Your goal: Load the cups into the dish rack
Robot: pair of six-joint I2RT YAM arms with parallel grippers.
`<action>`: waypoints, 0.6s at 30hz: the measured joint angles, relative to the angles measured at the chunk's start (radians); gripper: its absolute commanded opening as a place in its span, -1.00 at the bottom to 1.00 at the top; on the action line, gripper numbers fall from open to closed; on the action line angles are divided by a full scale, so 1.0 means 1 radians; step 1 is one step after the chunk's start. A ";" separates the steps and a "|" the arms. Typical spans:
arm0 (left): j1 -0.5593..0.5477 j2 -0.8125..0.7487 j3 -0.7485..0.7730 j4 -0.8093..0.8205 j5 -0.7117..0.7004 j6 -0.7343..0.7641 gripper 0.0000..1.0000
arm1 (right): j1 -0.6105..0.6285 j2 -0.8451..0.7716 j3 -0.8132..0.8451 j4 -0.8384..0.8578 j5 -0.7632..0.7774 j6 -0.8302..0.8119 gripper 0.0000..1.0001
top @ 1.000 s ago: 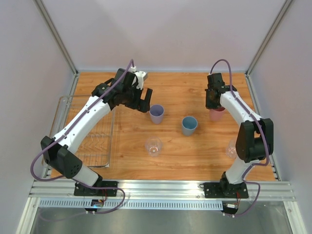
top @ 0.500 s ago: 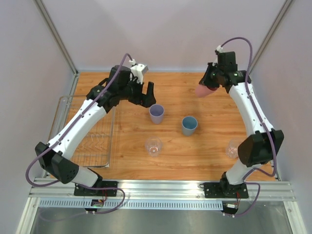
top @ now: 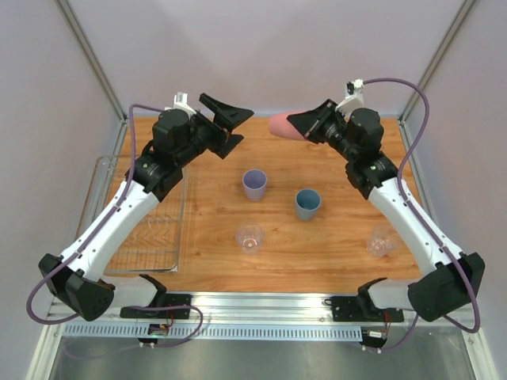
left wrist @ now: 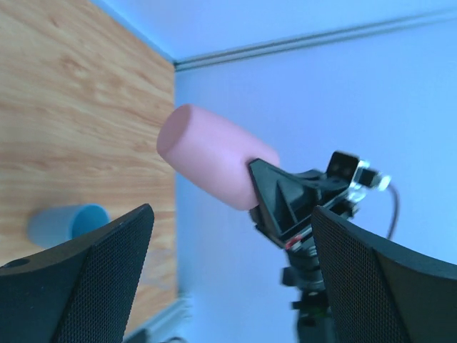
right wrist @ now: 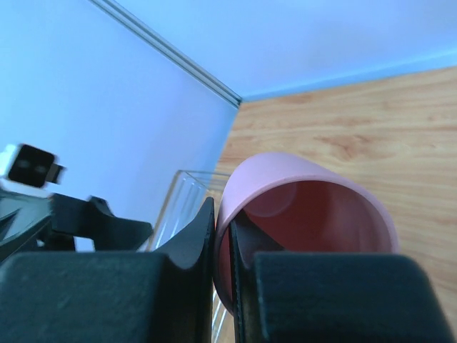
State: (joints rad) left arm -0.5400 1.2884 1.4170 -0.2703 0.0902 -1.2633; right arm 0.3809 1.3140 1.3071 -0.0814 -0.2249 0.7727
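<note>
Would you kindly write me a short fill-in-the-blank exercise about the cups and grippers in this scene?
1. The cup clamped by its rim in the right gripper is coloured ___.
2. The left gripper holds nothing, and its jaws stand ___.
3. Besides the lavender cup and the blue cup, the number of clear cups on the table is ___.
4. The dish rack lies on the robot's ___ side.

Missing words: pink; open; two; left.

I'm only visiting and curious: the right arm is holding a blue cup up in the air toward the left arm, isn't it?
Not blue: the right gripper holds the pink cup up in the air toward the left arm. The top view shows it, with the blue cup standing on the table.
</note>
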 measured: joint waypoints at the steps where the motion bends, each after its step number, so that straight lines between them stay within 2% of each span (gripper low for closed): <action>1: 0.000 -0.004 -0.019 0.016 -0.004 -0.076 1.00 | 0.008 0.000 -0.010 0.031 0.005 0.004 -0.99; 5: -0.003 -0.004 -0.051 0.020 -0.026 -0.306 1.00 | 0.059 -0.003 -0.018 0.155 0.035 0.006 -0.99; 10: -0.008 -0.003 -0.051 0.030 -0.048 -0.503 1.00 | 0.127 -0.014 -0.016 0.296 0.052 0.000 -0.99; 14: -0.008 0.014 -0.041 0.062 -0.072 -0.595 1.00 | 0.168 -0.014 -0.009 0.342 0.054 -0.003 -0.99; 18: -0.010 0.063 0.001 0.080 -0.082 -0.625 1.00 | 0.194 -0.014 -0.002 0.347 0.070 -0.018 -0.99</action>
State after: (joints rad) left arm -0.5495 1.3510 1.4181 -0.1905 0.0078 -1.8881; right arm 0.5747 1.3003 1.3056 0.2653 -0.1551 0.7547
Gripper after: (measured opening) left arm 0.998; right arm 0.076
